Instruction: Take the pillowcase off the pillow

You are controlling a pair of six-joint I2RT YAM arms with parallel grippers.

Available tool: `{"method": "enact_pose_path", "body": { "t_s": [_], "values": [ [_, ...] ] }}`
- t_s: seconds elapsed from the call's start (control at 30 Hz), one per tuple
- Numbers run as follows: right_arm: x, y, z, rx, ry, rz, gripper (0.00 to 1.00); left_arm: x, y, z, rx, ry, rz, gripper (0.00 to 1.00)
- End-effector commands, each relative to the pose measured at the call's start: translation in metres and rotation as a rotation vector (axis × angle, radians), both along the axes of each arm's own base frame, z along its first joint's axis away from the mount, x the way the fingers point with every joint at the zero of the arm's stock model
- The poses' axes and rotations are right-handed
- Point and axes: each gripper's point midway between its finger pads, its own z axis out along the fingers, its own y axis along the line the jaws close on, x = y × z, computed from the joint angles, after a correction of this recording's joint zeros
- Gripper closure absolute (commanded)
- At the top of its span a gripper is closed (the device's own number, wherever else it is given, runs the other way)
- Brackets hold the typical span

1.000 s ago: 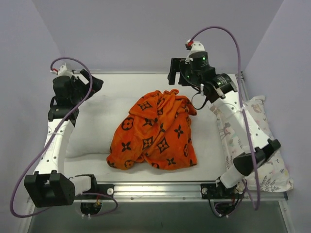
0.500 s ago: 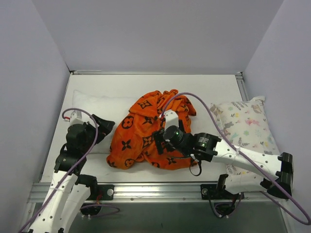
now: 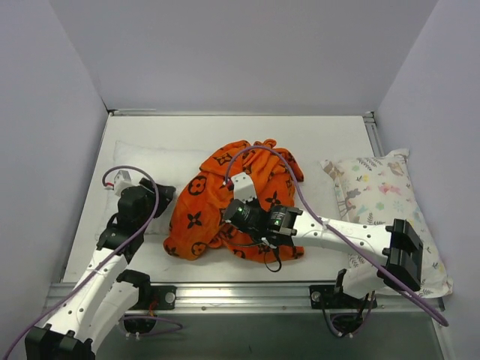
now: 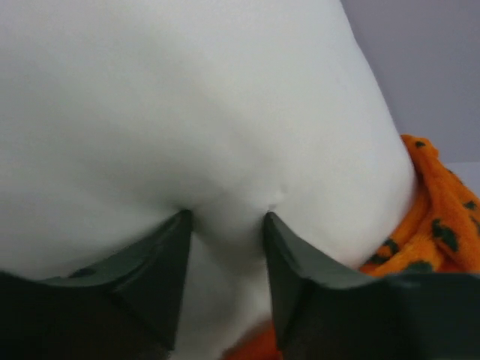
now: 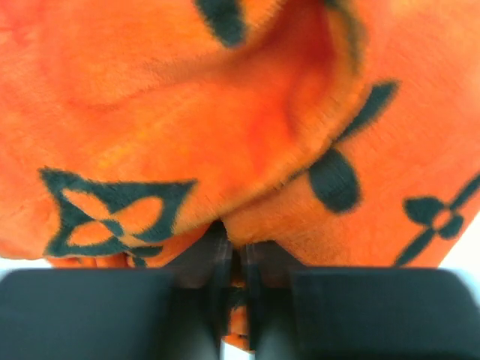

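The orange pillowcase (image 3: 217,176) with black motifs lies bunched mid-table over the right end of the white pillow (image 3: 142,161). My left gripper (image 3: 163,196) sits over the pillow just left of the orange fabric. In the left wrist view its fingers (image 4: 169,270) pinch a bulge of the pillow (image 4: 187,97), and the pillowcase (image 4: 442,217) shows at the right. My right gripper (image 3: 229,219) is low on the near side of the heap. In the right wrist view the gripper (image 5: 238,259) is shut on a fold of the pillowcase (image 5: 225,112).
A white pillow printed with pastel animals (image 3: 382,195) lies along the right edge, partly under the right arm. Grey walls close in the table (image 3: 322,142) on three sides. A metal rail (image 3: 240,289) runs along the near edge.
The right gripper slid left into the orange heap and shut on its fabric. The left gripper pushed forward against the pillow and closed on it.
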Motion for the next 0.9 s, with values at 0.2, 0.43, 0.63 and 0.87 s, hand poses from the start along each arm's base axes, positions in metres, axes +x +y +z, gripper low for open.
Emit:
{"method": "enact_pose_path", "body": {
  "t_s": [0.2, 0.43, 0.63, 0.87],
  "values": [
    [0.043, -0.107, 0.032, 0.029, -0.048, -0.263, 1.0, 0.063, 0.052, -0.019, 0.043, 0.118, 0.095, 1.0],
    [0.064, -0.237, 0.016, 0.095, 0.028, -0.598, 1.0, 0.088, 0.113, -0.024, 0.092, 0.174, 0.196, 1.0],
    [0.077, -0.234, 0.022, 0.213, 0.089, -0.585, 1.0, 0.106, 0.121, -0.02, 0.114, 0.186, 0.166, 1.0],
    [0.067, -0.159, 0.05, 0.206, 0.036, -0.353, 0.85, 0.108, 0.108, -0.017, 0.107, 0.158, 0.119, 1.0]
  ]
}}
